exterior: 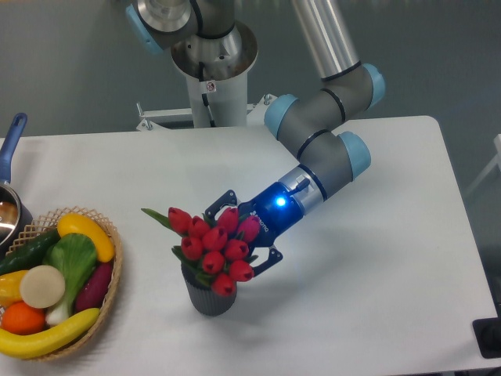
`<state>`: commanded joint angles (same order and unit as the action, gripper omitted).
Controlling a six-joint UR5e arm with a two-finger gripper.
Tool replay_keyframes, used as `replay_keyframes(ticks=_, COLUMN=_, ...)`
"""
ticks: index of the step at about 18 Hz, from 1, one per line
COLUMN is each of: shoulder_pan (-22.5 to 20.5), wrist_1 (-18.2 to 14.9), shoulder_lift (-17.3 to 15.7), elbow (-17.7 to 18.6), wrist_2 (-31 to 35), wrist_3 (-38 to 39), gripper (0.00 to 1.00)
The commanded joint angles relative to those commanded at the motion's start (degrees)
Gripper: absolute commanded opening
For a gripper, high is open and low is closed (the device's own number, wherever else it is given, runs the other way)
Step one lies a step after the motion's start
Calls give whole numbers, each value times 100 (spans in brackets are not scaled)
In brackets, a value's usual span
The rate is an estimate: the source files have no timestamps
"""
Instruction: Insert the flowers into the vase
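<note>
The flowers (pixel 213 243), a bunch of red tulip buds with green leaves, stand tilted in the mouth of the small dark grey ribbed vase (pixel 208 299) near the table's front centre. A green leaf sticks out to the left. My gripper (pixel 233 239) reaches in from the upper right, blue light on at its wrist. One black finger (pixel 220 204) shows above the bunch and the other below right of it. The jaws stand wide apart around the buds. The fingertips are partly hidden behind the flowers.
A woven wicker basket (pixel 109 282) with toy fruit and vegetables sits at the front left. A pot with a blue handle (pixel 11 149) is at the left edge. The robot base (pixel 211 70) stands at the table's back.
</note>
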<state>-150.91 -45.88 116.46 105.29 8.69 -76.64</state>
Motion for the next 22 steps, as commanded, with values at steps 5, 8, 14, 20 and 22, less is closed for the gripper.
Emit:
replay_keyframes(ticks=5, shoulder_pan=-131, wrist_1=-9, shoulder_lift=-316, elbow=0, wrist_2=527, wrist_3=9, gripper=100)
replay_keyframes(ticks=8, shoulder_pan=-202, wrist_1=0, shoulder_lift=-553, elbow=70, wrist_2=931, wrist_3=9, gripper=100)
replay_keyframes(ticks=14, shoulder_pan=-193, wrist_1=9, shoulder_lift=-887, elbow=149, wrist_2=1494, wrist_3=0, gripper=100)
replay_keyframes(ticks=20, shoulder_pan=-185, wrist_1=18, shoulder_lift=-967, elbow=237, wrist_2=1759, wrist_3=-17, gripper=100)
replay_keyframes(ticks=22, shoulder_pan=-193, wrist_1=9, shoulder_lift=-958, elbow=229, wrist_2=1767, wrist_3=-26, gripper=100)
